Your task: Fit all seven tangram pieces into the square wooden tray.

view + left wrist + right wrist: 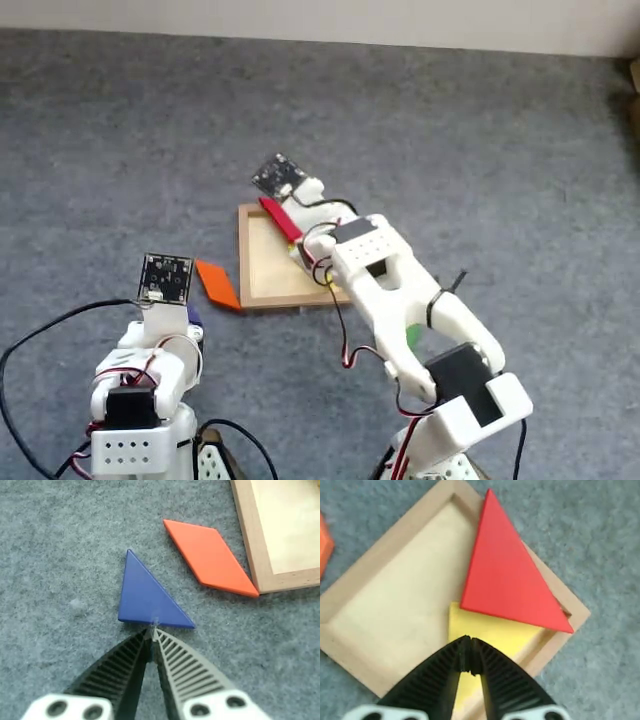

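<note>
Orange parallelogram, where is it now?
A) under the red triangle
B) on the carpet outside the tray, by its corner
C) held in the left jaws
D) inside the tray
B: the orange parallelogram lies flat on the carpet, one tip by the wooden tray at its outer corner.

Smooth wooden tray (385, 550), matt red triangle (505, 575), rough fuzzy carpet (50, 555)

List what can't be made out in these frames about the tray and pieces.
- Yellow piece: outline unclear in the right wrist view; red triangle and right gripper cover parts of it.
- Tray: right part hidden by the right arm in the high view.
- Blue triangle: mostly under the left arm in the high view.
- Left gripper: the left wrist view doesn't settle whether its tips pinch the blue triangle's edge.
</note>
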